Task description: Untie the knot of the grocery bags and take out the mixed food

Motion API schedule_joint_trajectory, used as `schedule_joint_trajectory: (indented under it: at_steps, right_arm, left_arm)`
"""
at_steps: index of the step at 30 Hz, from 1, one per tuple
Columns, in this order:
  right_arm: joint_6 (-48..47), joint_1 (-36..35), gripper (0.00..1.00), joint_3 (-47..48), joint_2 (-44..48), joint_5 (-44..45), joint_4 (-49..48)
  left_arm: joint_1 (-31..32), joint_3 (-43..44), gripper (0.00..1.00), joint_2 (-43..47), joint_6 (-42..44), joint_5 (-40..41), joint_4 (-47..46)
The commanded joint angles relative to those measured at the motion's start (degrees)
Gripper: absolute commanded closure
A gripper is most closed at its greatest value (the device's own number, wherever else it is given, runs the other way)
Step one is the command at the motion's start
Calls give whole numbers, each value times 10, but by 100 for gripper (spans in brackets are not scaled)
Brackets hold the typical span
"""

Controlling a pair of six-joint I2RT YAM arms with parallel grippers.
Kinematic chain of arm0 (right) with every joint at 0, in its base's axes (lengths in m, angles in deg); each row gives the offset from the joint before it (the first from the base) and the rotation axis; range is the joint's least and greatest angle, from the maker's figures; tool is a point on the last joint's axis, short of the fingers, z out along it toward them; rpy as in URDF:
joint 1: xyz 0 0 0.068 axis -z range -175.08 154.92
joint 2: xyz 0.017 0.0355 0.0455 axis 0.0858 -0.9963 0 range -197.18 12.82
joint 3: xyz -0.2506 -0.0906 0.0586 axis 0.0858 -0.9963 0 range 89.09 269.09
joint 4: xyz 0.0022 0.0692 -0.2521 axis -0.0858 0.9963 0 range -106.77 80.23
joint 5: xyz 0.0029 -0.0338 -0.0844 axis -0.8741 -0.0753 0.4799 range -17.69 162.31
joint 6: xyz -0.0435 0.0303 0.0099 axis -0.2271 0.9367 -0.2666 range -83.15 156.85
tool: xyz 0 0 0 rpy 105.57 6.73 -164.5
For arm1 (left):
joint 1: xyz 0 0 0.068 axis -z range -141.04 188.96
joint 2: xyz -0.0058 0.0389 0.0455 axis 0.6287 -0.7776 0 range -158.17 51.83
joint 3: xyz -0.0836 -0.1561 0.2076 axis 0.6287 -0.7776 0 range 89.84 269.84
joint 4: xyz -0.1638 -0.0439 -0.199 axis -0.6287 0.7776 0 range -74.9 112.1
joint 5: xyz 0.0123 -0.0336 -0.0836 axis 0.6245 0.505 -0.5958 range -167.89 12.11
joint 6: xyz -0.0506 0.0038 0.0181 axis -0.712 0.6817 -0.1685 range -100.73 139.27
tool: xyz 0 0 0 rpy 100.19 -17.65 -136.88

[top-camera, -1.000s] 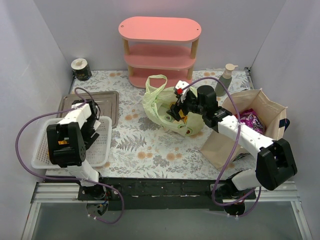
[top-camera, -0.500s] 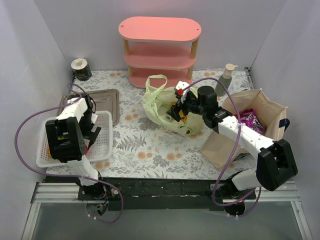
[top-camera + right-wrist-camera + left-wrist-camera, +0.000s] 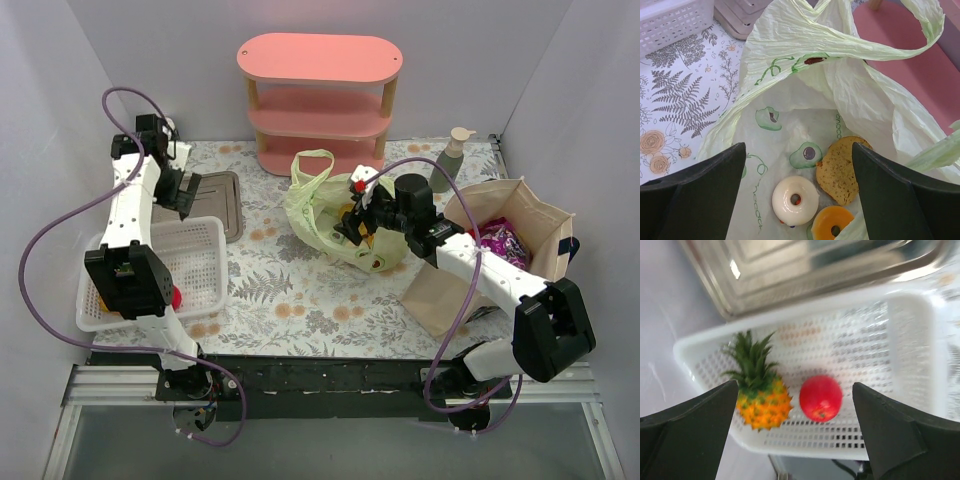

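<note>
The pale yellow-green plastic bag (image 3: 318, 212) lies mid-table with its mouth open and its handle loops (image 3: 312, 160) loose; no knot shows. My right gripper (image 3: 350, 224) hangs open over the mouth (image 3: 798, 145). Below it lie a white-glazed doughnut (image 3: 795, 200), an orange-glazed one (image 3: 832, 222) and a brown pastry (image 3: 840, 167). My left gripper (image 3: 182, 190) is open and empty, raised above the white basket (image 3: 805, 445). A small pineapple (image 3: 760, 400) and a red fruit (image 3: 821, 398) rest in that basket. The beige tote (image 3: 535, 215) holds purple packets (image 3: 500, 240).
A metal tray (image 3: 218, 200) lies behind the basket (image 3: 205, 262). A pink shelf unit (image 3: 320, 100) stands at the back, a soap bottle (image 3: 452, 158) to its right and a dark tin (image 3: 160, 138) in the back left corner.
My left arm has lifted out of the basket and swung back toward the metal tray, its jaws opening wide. The right gripper has stayed over the bag's mouth.
</note>
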Motion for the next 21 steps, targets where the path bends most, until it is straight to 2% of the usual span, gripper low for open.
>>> schedule_joint_trajectory:
  at_steps: [1, 3, 4, 5, 7, 9, 11, 14, 15, 18, 21]
  right_arm:
    - [2, 1, 10, 27, 8, 40, -12]
    - [-9, 1, 14, 28, 6, 81, -13]
    - [-18, 2, 16, 30, 2, 93, -12]
    - [-25, 1, 18, 31, 1, 111, -6]
    - [-59, 0, 26, 23, -7, 103, 2]
    - [-80, -2, 33, -15, -13, 81, 15]
    - [-109, -16, 34, -56, -7, 60, 19]
    - [-145, -54, 35, -153, 20, 41, 10]
    - [-151, -58, 29, -184, 28, 31, -1]
    - [-219, -58, 27, -186, 31, -6, 40]
    - [-214, -58, 27, -194, 46, 25, 32]
  left_arm:
    - [36, 69, 2, 10, 17, -191, -11]
    - [45, 66, 2, 22, 16, -290, -44]
    - [50, 58, 2, 40, 9, -380, -84]
    - [55, 29, 2, 53, -1, -426, -112]
    - [78, -1, 2, 72, -29, -526, -196]
    - [93, -2, 2, 67, -67, -574, -219]
    - [120, 11, 2, 31, -96, -619, -225]
    - [159, -1, 2, 13, -129, -648, -264]
    - [181, -25, 2, 14, -144, -648, -279]
    - [229, -74, 2, 13, -143, -628, -314]
    - [245, -95, 2, 4, -143, -588, -329]
